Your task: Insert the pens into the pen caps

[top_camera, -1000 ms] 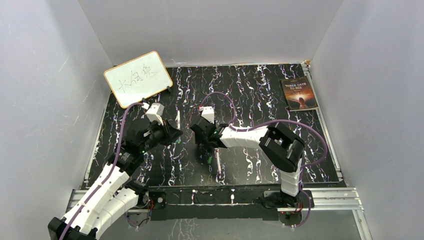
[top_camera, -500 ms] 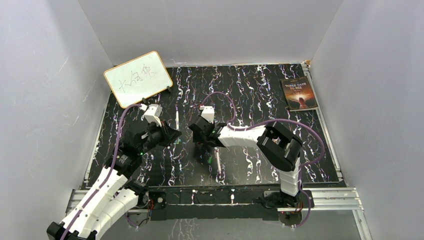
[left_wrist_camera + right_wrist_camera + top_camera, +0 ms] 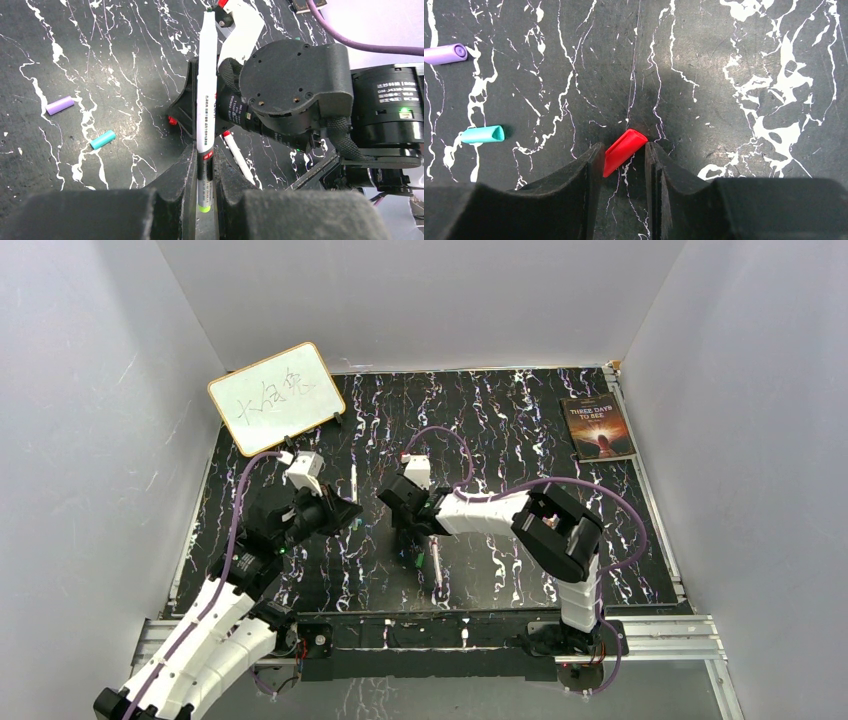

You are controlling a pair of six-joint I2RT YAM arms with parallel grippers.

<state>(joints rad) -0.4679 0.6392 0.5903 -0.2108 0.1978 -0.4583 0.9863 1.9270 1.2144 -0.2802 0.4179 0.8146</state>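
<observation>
Left gripper (image 3: pixel 205 167) clamped on a thin white-barrelled marker pen (image 3: pixel 206 90). Right gripper (image 3: pixel 623 150) closing on a short red plastic cap (image 3: pixel 625 148) — tilted between the fingers. Purple plastic cap (image 3: pixel 445 53) and teal plastic cap (image 3: pixel 483 134) lie apart on the black marbled tabletop (image 3: pixel 724 75).

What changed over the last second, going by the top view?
The right arm's elbow drifted slightly left; the left pincer, shut on a pen, eased slightly back toward its base. Nothing visibly taken or released; the right pincer is closing on the red cap. The whiteboard and book stayed put.
</observation>
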